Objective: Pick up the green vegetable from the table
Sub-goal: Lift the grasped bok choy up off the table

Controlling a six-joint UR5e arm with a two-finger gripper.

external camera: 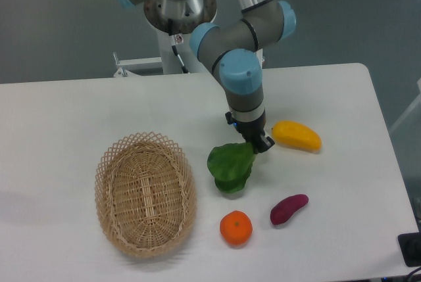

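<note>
The green vegetable [231,167] hangs from my gripper [257,143], its dark floppy leaves drooping down and to the left over the white table [66,111]. The gripper is shut on the vegetable's stalk end, which is mostly hidden by the fingers. Whether the lowest leaf tips still touch the tabletop is hard to tell.
A woven wicker basket [145,194] sits at the left front. A yellow mango-shaped fruit [297,135] lies just right of the gripper. An orange [236,227] and a purple sweet potato [289,208] lie in front, below the vegetable.
</note>
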